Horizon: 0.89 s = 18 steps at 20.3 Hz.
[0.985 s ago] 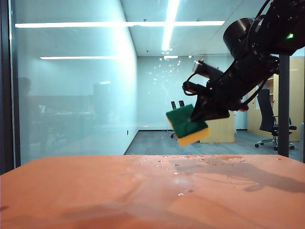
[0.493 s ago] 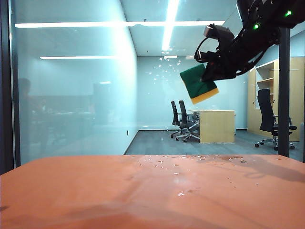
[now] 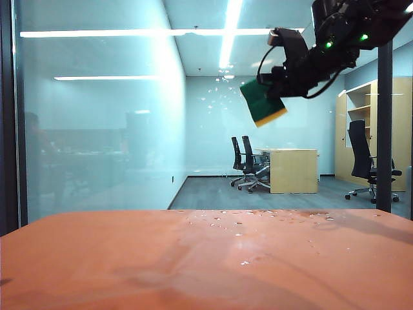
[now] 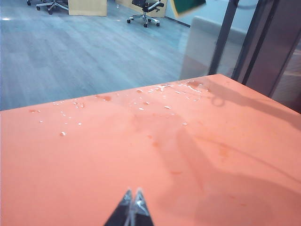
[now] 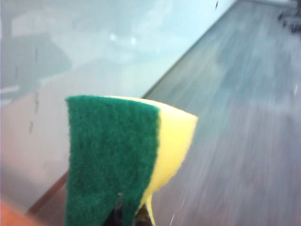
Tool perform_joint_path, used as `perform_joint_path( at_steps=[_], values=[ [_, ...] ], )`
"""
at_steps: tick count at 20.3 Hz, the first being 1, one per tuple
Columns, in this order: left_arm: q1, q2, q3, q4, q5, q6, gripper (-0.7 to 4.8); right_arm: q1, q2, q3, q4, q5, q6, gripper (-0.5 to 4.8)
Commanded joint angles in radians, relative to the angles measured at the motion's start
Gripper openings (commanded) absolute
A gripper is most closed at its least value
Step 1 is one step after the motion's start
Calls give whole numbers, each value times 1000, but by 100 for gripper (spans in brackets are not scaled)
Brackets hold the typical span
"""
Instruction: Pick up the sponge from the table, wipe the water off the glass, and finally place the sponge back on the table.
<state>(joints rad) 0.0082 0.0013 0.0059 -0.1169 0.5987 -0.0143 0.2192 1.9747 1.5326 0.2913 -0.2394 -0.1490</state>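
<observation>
High at the upper right of the exterior view, my right gripper (image 3: 276,90) is shut on the sponge (image 3: 262,101), green scouring face turned towards the camera, yellow foam along its lower edge. The right wrist view shows that sponge (image 5: 120,155) pinched between the jaws. It hangs just in front of the glass (image 3: 116,129), beside scattered water droplets (image 3: 219,97) on the pane. More droplets (image 3: 245,219) lie on the far part of the orange table (image 3: 129,265). My left gripper (image 4: 133,195) is shut and empty, low over the table (image 4: 94,165); the exterior view does not show it.
Dark vertical frames stand at the left edge (image 3: 6,116) and at the right (image 3: 384,129) of the pane. Behind the glass are office chairs (image 3: 248,165) and a wooden desk (image 3: 293,171). A corner of the sponge (image 4: 188,5) shows in the left wrist view.
My right arm has lifted the sponge from just above the table's far edge up to the upper part of the glass, tilting it more upright. The left gripper has kept still.
</observation>
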Motion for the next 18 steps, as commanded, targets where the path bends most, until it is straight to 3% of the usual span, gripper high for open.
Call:
perform_joint_path(
  at_steps=[1,9,18],
  values=[
    [0,1,3,0,-19,17,-5,0,5,58,31,-3,-22,-6],
    [0,1,3,-1,-19,27,-5,-9,31,102,164,-6,-68,-6],
    [0,1,3,-1,-23,34,-5,-10,134,189,157,-32,-64,-6]
  ],
)
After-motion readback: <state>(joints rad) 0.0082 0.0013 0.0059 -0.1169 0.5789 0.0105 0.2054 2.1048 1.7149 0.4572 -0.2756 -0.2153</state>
